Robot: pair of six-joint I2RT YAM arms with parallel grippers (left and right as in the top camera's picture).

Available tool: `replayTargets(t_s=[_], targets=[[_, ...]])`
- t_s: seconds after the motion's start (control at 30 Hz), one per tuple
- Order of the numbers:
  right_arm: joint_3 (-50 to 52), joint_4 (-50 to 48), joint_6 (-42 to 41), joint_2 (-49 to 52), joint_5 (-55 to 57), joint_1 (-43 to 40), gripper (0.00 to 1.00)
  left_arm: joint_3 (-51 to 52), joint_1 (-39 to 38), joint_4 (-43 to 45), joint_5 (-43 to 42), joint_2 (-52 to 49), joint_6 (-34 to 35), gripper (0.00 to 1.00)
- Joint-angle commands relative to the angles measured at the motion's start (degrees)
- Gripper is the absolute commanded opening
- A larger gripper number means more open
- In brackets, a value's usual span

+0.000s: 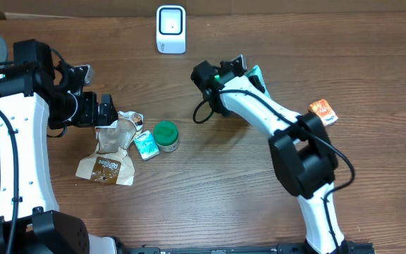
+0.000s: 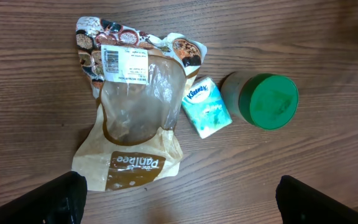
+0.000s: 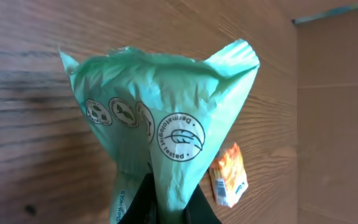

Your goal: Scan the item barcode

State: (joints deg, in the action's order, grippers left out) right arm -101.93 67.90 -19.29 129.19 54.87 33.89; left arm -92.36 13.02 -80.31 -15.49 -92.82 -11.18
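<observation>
Near the back of the table, the right gripper (image 1: pixel 240 70) is clamped tight on the bottom fold of a green packet (image 3: pixel 166 124), which fans out above the fingers (image 3: pixel 145 204). Pinching it by one edge leaves both flat faces bare, probably so that a printed side can be turned toward the white scanner (image 1: pixel 171 29), which stands near, further back and to the left. The face toward the wrist camera shows only round printed symbols and no barcode, so the code may sit on the other side. An orange packet (image 1: pixel 323 111) lies on the wood beside that arm.

Across the table, the left gripper (image 1: pixel 108 109) hangs with its jaws spread wide and empty over a brown bread bag (image 2: pixel 135 118), whose barcode label (image 2: pixel 124 64) faces up. A tissue pack (image 2: pixel 207 107) lies against that bag, and a green-lidded jar (image 2: pixel 267 101) sits just beside the pack; these look like items waiting their turn.
</observation>
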Motion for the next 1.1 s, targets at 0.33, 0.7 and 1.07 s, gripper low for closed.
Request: replayTargets(t_s=[0.33,0.7,1.07], targets=[[0.0,-0.31,0.09,1.68,-13.79,0.26,0.04,-0.04,0.09,0.04,-0.63,-0.44,-1.51,1.0],[0.0,-0.09,0.24,1.68,-20.7,0.48,0.08,-0.04,0.09,0.04,-0.63,-0.46,-1.51,1.0],[0.0,-0.09,1.77,1.68,-24.11,5.16,0.22,-0.04,0.09,0.04,-0.63,-0.44,-1.51,0.99]])
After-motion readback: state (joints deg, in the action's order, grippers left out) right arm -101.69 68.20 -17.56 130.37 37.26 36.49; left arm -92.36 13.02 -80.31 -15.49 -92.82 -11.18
